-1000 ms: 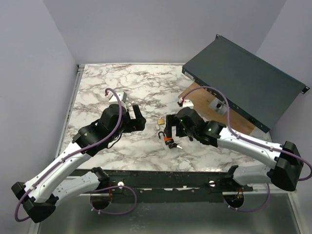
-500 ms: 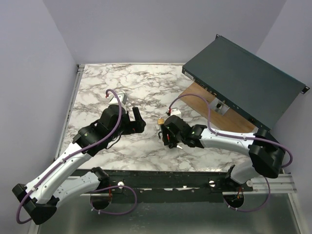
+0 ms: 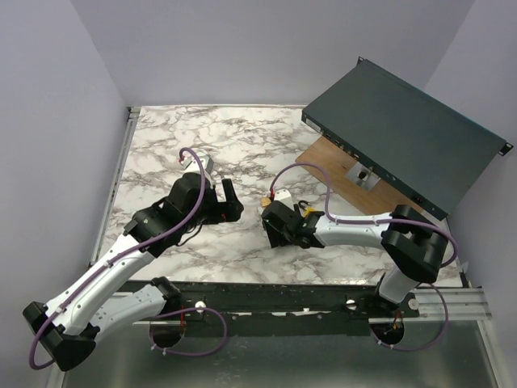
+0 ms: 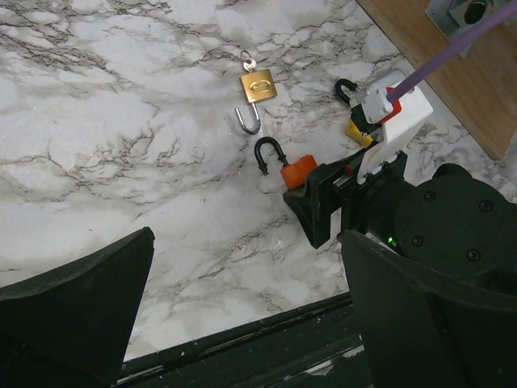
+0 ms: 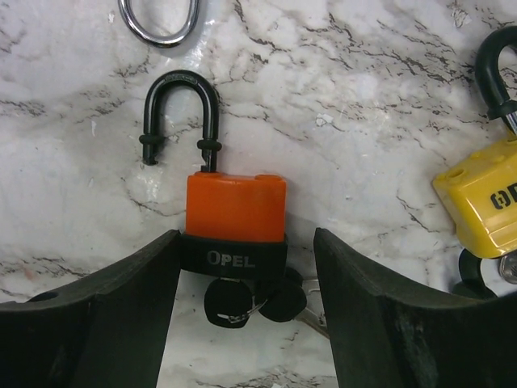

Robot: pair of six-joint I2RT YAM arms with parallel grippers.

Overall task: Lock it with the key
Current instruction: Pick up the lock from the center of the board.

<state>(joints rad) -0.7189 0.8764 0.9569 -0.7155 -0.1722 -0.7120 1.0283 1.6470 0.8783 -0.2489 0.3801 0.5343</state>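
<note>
My right gripper point(image 5: 246, 234) is low over the marble table point(image 5: 363, 97), with one finger on each side of the orange padlock point(image 5: 236, 206). The jaws stand partly closed around its black lower band. One finger seems to touch the band, and beside the other a thin gap shows, so I cannot tell if I really grip it. The padlock lies flat on the table. Its black shackle point(image 5: 179, 109) points away from me and is open: one leg sits in the body and the other end is free. The black-headed keys point(image 5: 242, 303) lie just under the body, between my fingers point(image 5: 105, 315). I cannot tell if one of them is in the keyhole.

To one side a yellow padlock point(image 5: 485, 198) lies near, also with a black shackle. Beyond the orange one I see the silver loop of the brass padlock point(image 4: 258, 85), which lies with its shackle open too.

My left gripper point(image 4: 246, 238) hangs above the table on the other side of the padlocks, its jaws wide apart and with nothing between them. It faces my right gripper from a short way off.

Farther back, a wooden board point(image 3: 323, 158) lies on the table, and a dark flat case point(image 3: 404, 129) rests over it.
</note>
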